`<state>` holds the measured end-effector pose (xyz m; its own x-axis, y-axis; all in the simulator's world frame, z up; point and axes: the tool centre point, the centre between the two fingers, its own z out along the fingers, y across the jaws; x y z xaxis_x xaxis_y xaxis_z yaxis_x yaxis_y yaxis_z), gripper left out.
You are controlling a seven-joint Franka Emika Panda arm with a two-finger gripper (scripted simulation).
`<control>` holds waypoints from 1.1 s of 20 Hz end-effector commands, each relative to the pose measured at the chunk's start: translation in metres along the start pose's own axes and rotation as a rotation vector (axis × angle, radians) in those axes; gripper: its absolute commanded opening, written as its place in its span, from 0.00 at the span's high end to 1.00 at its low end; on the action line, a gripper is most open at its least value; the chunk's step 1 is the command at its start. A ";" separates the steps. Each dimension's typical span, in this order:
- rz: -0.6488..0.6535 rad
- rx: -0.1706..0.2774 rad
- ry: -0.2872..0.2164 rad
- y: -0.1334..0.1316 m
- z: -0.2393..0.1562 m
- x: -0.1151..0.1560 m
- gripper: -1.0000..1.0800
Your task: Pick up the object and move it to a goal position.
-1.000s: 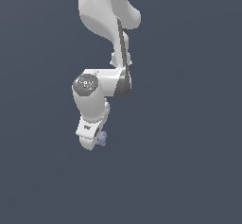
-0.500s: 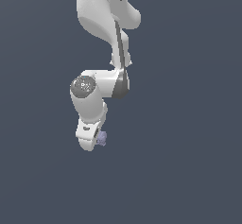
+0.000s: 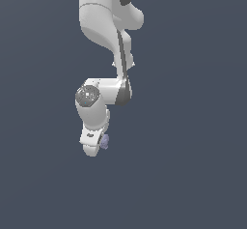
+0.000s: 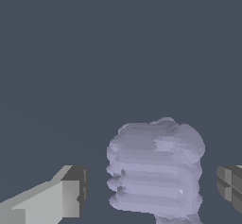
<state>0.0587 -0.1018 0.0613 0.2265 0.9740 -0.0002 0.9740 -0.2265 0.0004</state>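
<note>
The object [image 4: 156,171] is a small pale lavender lumpy block with a bumpy surface. In the wrist view it sits between my two fingers, with a narrow gap showing on each side. One grey finger [image 4: 66,197] is on one side and the other finger [image 4: 229,185] on the opposite side. My gripper [image 4: 151,190] is open around the block. In the exterior view the white gripper [image 3: 96,146] points down, and the block [image 3: 104,141] shows at its tip on the exterior view's right. The fingertips are mostly hidden there.
The white arm [image 3: 103,25] comes down from the top of the exterior view, with its elbow [image 3: 120,90] above the gripper. All around is a plain dark grey-blue surface [image 3: 193,175] with no other objects in view.
The wrist has turned and shifted slightly down in the exterior view. The gripper and the block stay at nearly the same spot.
</note>
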 end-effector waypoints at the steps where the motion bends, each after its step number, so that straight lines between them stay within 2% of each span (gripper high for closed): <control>1: -0.001 0.001 0.000 -0.001 0.013 0.000 0.04; 7: -0.002 0.001 0.000 0.001 0.021 0.000 0.04; 8: -0.002 0.001 0.000 0.001 0.021 0.000 1.00; 22: -0.002 0.001 0.000 -0.001 0.017 0.004 1.00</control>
<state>0.0585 -0.1001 0.0420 0.2254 0.9743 -0.0004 0.9743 -0.2254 -0.0011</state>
